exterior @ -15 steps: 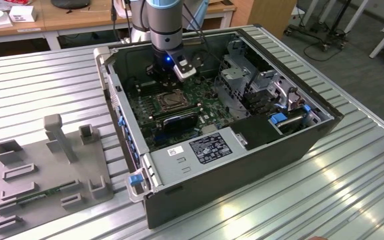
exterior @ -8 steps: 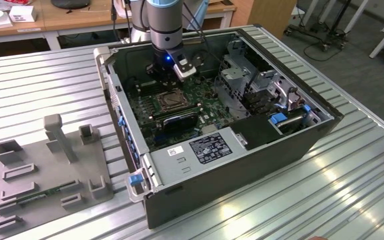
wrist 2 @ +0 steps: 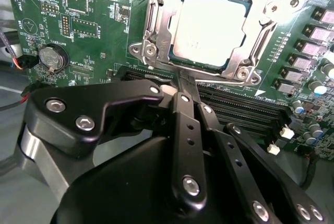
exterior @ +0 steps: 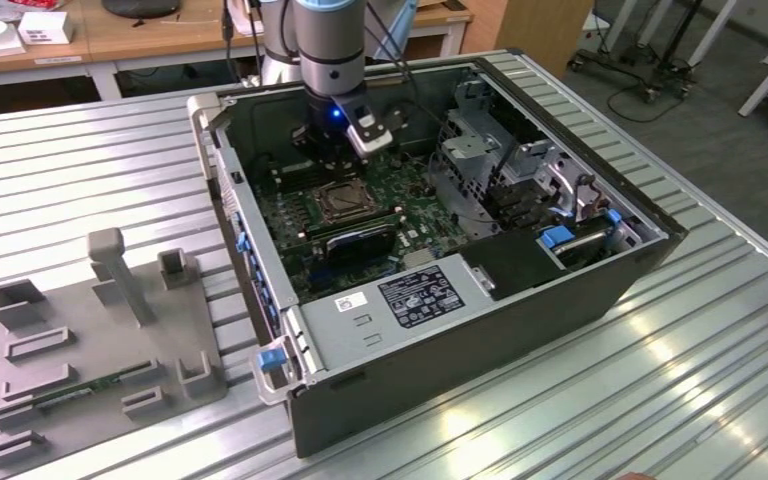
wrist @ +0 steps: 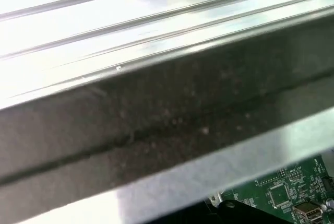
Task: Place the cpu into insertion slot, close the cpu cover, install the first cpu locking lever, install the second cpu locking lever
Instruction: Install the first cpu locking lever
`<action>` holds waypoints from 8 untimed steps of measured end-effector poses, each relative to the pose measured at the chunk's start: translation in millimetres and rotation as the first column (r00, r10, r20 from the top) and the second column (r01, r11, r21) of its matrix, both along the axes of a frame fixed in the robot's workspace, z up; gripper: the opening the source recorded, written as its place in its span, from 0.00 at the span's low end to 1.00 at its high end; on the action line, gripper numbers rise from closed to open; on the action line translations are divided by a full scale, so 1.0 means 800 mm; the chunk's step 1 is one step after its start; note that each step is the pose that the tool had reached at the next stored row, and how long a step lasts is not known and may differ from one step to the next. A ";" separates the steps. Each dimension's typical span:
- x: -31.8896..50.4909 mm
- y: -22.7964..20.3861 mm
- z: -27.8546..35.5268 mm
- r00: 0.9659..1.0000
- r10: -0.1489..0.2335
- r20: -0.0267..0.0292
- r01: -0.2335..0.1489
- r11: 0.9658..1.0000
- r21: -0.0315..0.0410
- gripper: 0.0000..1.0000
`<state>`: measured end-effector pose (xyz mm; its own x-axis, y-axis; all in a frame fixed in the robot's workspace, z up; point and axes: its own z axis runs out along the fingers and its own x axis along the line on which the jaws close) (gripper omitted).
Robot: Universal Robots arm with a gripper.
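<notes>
Your tool (wrist 2: pixel 183 87), fingers pressed together, sits at the edge of the cover (wrist 2: pixel 160 28) framing the cpu (wrist 2: pixel 209 28); push off-centre and it could slip and gouge the board (wrist 2: pixel 88 44).

Surface: ribbed silvery metal surface (exterior: pixel 718 350), grooved lengthwise.
Middle to the exterior view's right: open black computer case (exterior: pixel 491 340) lying on its side on the surface.
Exterior view's left, near: grey fixture plate (exterior: pixel 91 350) with upright blocks.
On the plate: thin green strip (exterior: pixel 80 390), perhaps a circuit stick.
</notes>
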<state>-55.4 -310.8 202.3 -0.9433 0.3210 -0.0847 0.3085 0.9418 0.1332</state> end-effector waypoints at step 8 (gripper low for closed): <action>0.000 0.0029 0.0072 1.000 0.000 0.000 0.000 1.000 0.000 0.11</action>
